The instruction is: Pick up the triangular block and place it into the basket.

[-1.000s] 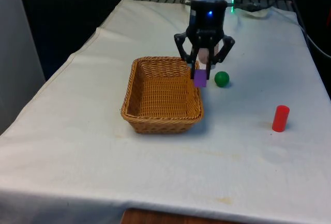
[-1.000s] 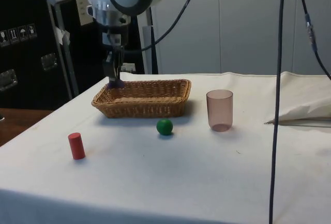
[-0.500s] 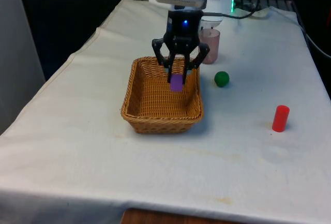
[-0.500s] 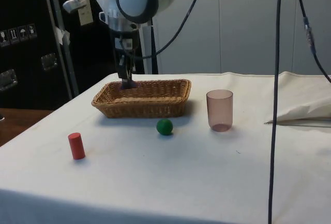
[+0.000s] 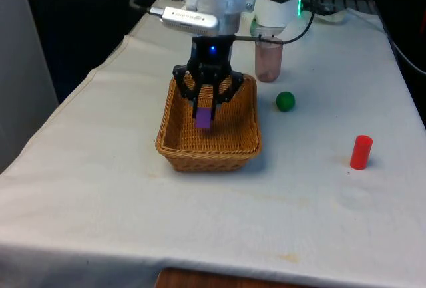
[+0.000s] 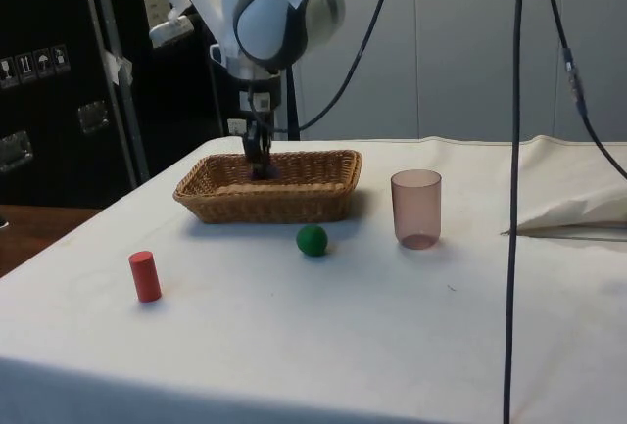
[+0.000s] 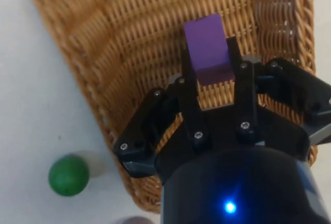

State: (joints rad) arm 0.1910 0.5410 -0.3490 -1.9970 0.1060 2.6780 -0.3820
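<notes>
A purple block (image 5: pixel 204 118) hangs over the inside of the woven basket (image 5: pixel 174 143), and my gripper (image 5: pixel 204 114) is shut on it. The wrist view has the purple block (image 7: pixel 207 49) pinched between the two black fingers (image 7: pixel 189 87) above the wicker floor of the basket (image 7: pixel 129 43). From the side, the gripper (image 6: pixel 259 166) reaches down into the basket, and the block shows dark just above the near rim.
A green ball (image 5: pixel 285 100) lies just off the basket on the front view's right, and a red cylinder (image 5: pixel 360 152) stands farther out that way. A pink translucent cup (image 5: pixel 269 63) stands behind the basket. The green ball (image 7: pixel 69 175) lies outside the basket's wall.
The gripper carried the purple block from the basket's rim on the front view's right across to over the basket's inside, and it sits lower now.
</notes>
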